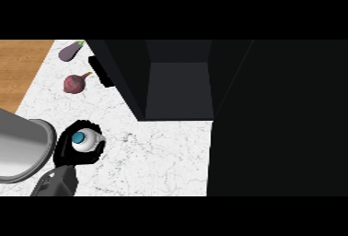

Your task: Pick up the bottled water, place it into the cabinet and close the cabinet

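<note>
The bottled water (84,138) shows from above as a blue cap on a pale body, standing on the white marble counter (156,156) at the lower left. My left hand (73,154) is curled round it, with black fingers wrapping both sides and hiding most of the bottle. The black cabinet (178,87) stands open up and to the right of the bottle, its dark grey floor visible inside. Its wide door (279,120) fills the right side of the view. My right hand does not show.
A purple eggplant (71,50) and a dark red onion (76,83) lie at the far left of the counter, by the cabinet's left door edge (102,71). A large grey cylinder (24,145) fills the left edge beside my hand. Wood surface (20,69) lies beyond the counter's left edge.
</note>
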